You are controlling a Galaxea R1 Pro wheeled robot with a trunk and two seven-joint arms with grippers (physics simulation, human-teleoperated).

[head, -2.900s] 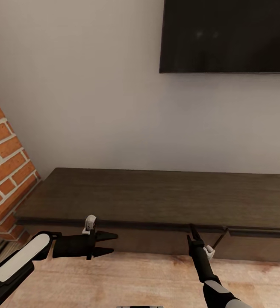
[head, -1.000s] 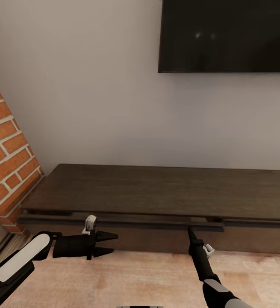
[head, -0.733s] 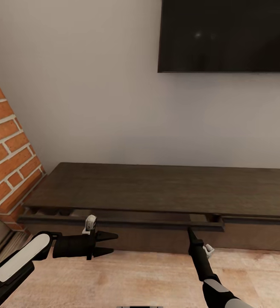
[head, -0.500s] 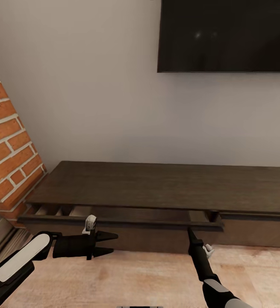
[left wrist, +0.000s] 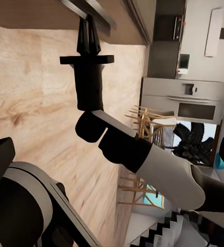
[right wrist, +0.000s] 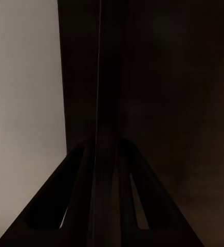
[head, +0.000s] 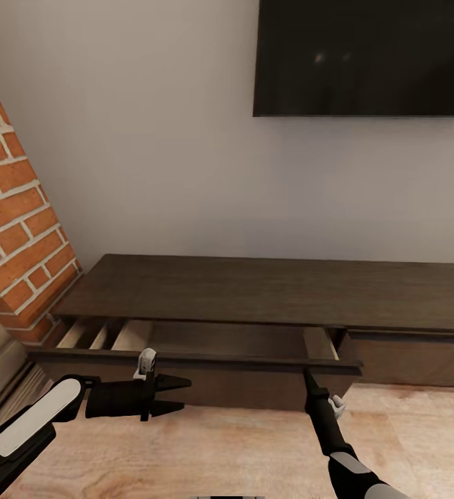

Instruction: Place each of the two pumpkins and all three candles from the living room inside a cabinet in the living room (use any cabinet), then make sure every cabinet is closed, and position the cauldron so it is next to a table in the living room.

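Two arms show in the head view. The left gripper (head: pixel 175 394) lies level at 7 o'clock, pointing to 3 o'clock, its fingers apart and holding nothing, over the wood floor (head: pixel 240 450). The right gripper (head: pixel 308 378) stands at 5 o'clock, pointing up; its tip touches the front edge of the pulled-out drawer (head: pixel 206 362) of the cabinet (head: pixel 268 291), fingers together. The drawer's pale inside is open to above. At 9 o'clock is the brick fireplace (head: pixel 19 229), near the drawer's end; at 1 o'clock hangs the TV (head: pixel 365 55).

In the left wrist view, the right gripper (left wrist: pixel 88 35) points at the drawer edge (left wrist: pixel 86 9), fingers pressed together, bare floor around it.

In the right wrist view, the right gripper (right wrist: pixel 106 154) has its fingers closed against dark wood; whether they pinch the edge I cannot tell.
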